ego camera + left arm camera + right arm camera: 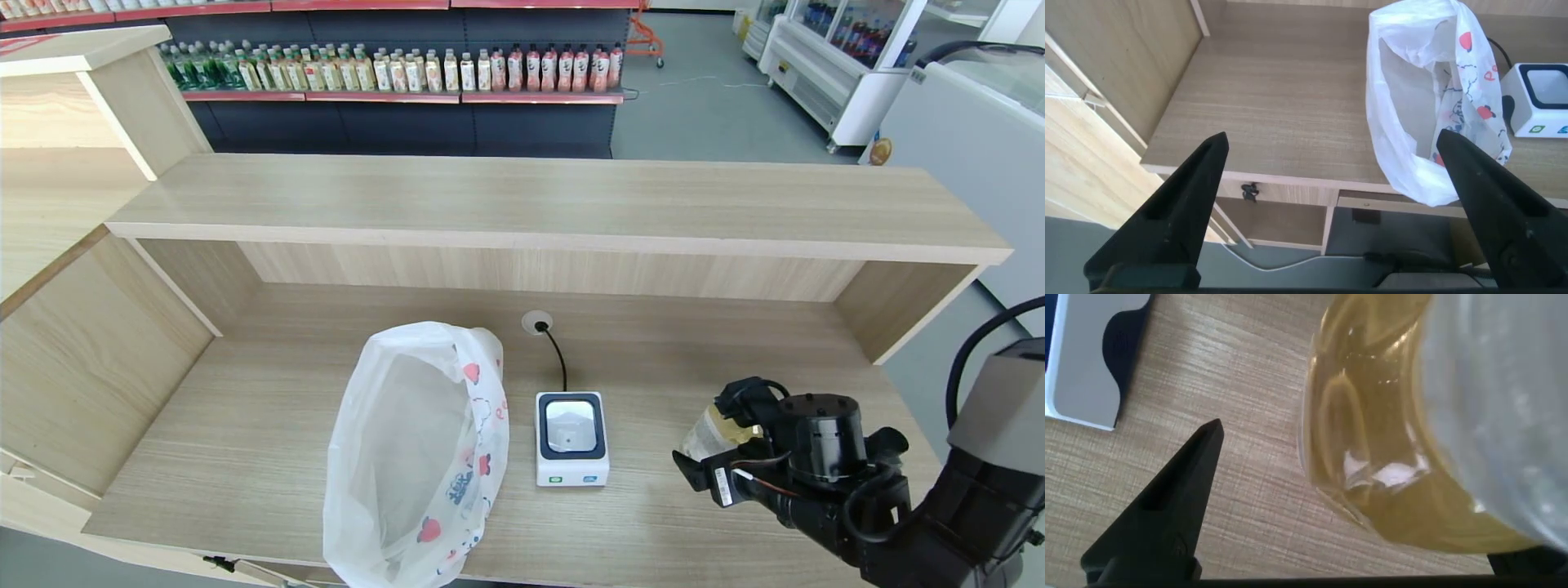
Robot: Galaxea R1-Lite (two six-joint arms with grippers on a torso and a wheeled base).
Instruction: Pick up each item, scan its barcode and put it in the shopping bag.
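Pickup step: right pincer [709, 441] sits open around the amber bottle [1396, 441]; next it should close, lift, face the scanner [571, 437]

Open bag [408, 457], scanner [571, 437], amber bottle [706, 437] abreast

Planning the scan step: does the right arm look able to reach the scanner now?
Likely yes: only bare counter lies between the right gripper and the scanner; the shopping bag stands on the scanner's other side.

Nothing legible; badges on the scanner [571, 438] seem too small.
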